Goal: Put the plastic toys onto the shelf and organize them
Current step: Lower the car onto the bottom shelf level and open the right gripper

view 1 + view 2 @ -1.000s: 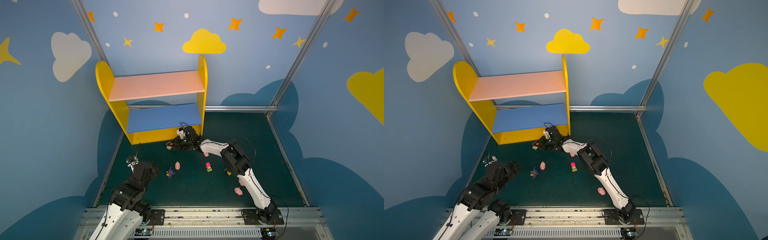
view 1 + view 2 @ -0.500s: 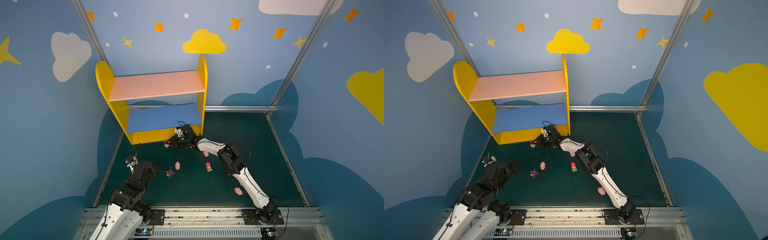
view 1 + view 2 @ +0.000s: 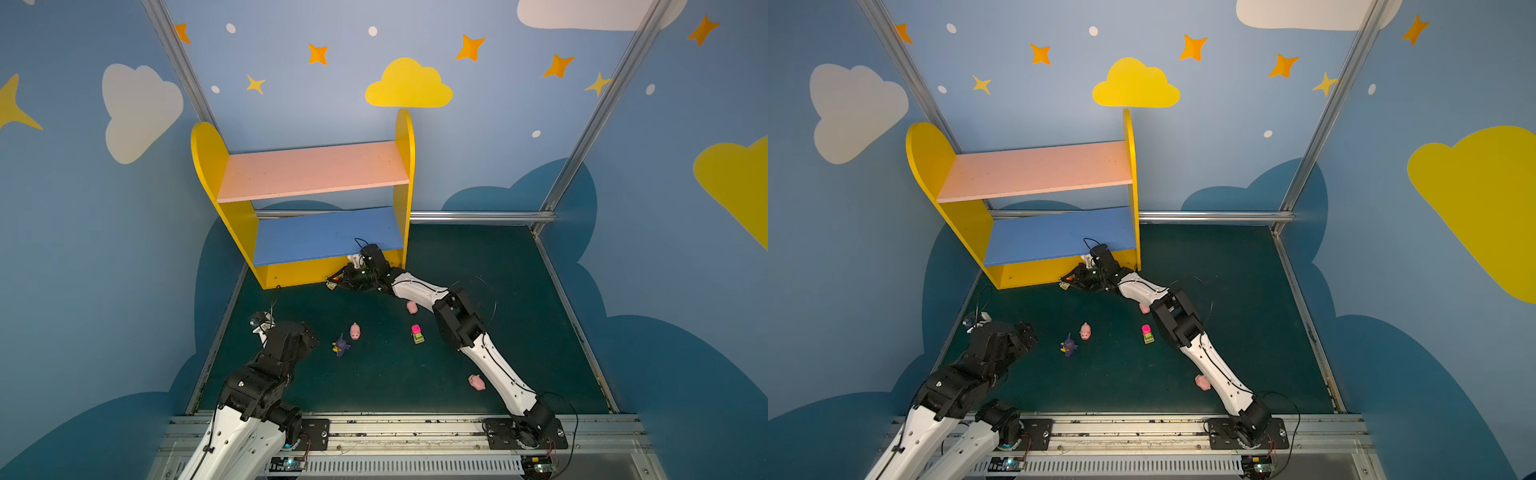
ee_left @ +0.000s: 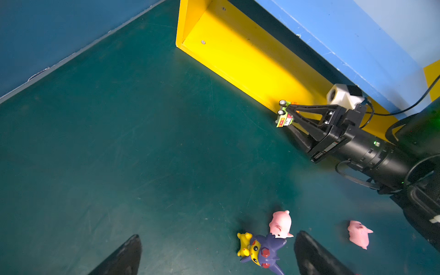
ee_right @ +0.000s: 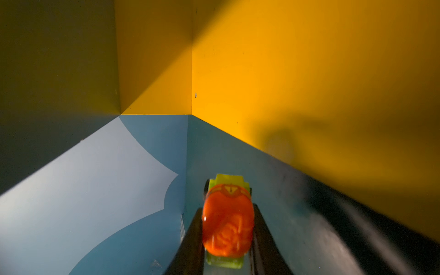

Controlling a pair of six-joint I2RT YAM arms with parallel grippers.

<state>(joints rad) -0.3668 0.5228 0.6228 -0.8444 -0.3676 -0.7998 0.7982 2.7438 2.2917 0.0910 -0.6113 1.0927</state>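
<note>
The shelf stands at the back left, both boards bare. My right gripper is low in front of its yellow base, shut on a yellow-green car with an orange top, seen tipped on its side in the left wrist view. My left gripper hovers open over the mat, holding nothing. A purple-hooded yellow figurine and a pink pig lie just inside one of its fingers. On the mat are a pink-topped car and two more pigs.
Painted blue walls close in the green mat on three sides, with metal posts at the back corners. The right arm stretches diagonally across the mat, partly over the pig beside it. A metal rail runs along the front edge.
My right gripper, with the car in it, has slid a little to the left along the front of the shelf's base. The left arm has stayed still.
</note>
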